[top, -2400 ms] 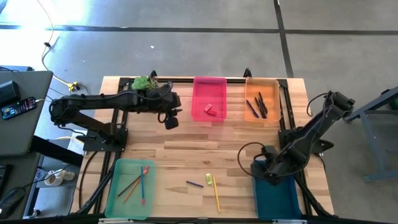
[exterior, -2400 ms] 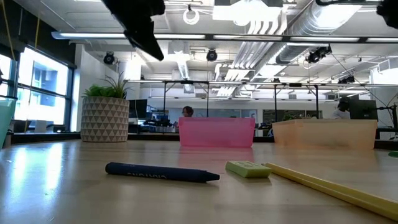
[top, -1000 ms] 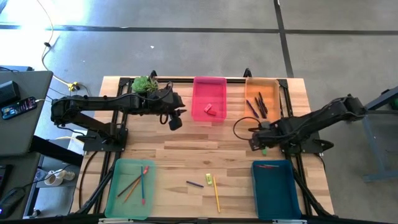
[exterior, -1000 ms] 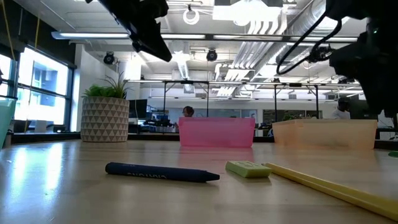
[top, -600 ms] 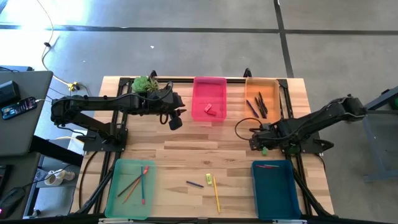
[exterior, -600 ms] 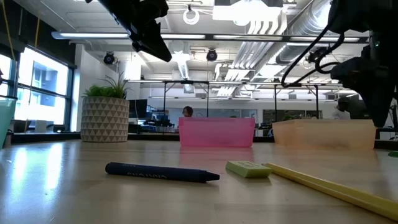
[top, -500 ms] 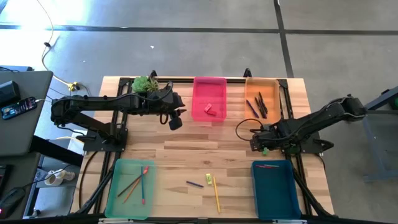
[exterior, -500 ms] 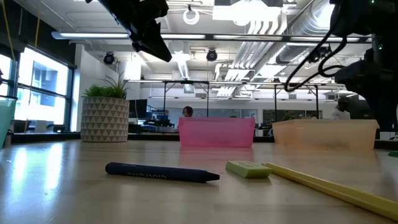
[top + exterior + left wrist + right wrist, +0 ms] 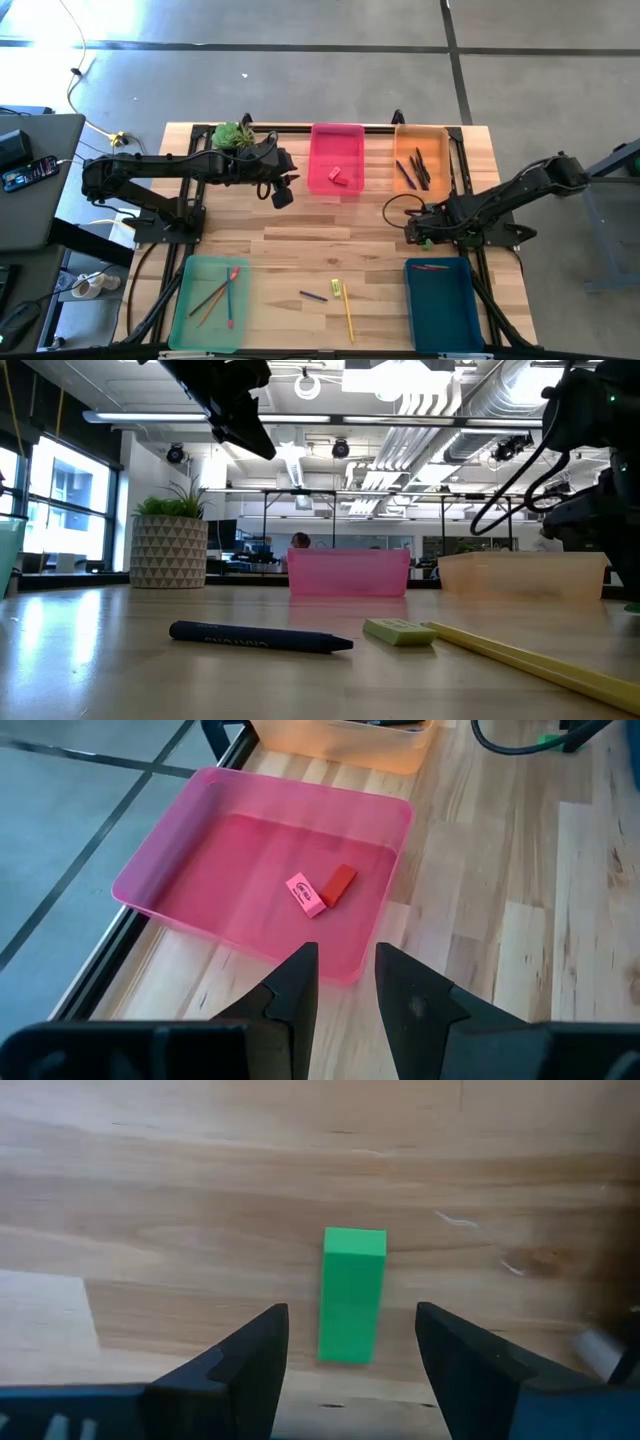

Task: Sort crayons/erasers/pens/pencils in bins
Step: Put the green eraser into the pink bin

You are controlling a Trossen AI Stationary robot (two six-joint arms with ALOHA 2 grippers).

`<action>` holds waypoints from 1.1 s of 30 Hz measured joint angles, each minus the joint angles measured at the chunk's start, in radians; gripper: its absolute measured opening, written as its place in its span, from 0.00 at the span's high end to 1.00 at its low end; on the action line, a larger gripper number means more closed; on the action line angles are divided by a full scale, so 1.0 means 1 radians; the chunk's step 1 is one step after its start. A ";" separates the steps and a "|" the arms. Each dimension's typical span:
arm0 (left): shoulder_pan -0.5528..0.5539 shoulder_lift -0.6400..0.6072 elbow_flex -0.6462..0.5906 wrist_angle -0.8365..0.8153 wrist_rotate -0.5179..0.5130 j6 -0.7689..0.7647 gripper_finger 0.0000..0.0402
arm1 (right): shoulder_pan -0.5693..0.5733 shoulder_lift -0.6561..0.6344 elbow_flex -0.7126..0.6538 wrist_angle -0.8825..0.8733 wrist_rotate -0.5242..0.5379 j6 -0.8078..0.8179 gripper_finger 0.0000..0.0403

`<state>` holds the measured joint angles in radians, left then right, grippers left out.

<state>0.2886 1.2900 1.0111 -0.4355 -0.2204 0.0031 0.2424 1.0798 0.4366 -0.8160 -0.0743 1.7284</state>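
On wooden table (image 9: 300, 225), green eraser (image 9: 352, 1294) between open right hand (image 9: 350, 1342) fingers.

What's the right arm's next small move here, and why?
Probably lower straight down and close on the green eraser. The right gripper is open above the table, with the eraser lying flat between its fingers, untouched. It looks lined up along the block's narrow sides, so no sideways shift seems needed.
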 joint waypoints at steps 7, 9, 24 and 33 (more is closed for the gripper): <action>0.000 0.000 0.000 0.002 -0.001 0.000 0.78 | 0.000 0.001 -0.027 0.021 0.002 0.028 0.48; 0.000 0.000 0.000 0.010 -0.004 0.000 0.78 | -0.001 0.005 -0.036 0.025 0.002 0.050 0.49; 0.032 0.000 0.000 -0.023 -0.033 -0.055 0.78 | 0.000 0.006 -0.043 0.005 0.008 0.131 0.85; 0.100 0.000 0.000 -0.119 0.019 -0.097 0.78 | -0.001 0.001 0.011 0.018 0.084 0.085 0.88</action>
<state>0.3886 1.2903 1.0115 -0.5541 -0.2015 -0.0937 0.2410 1.0809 0.4478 -0.7981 0.0097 1.8133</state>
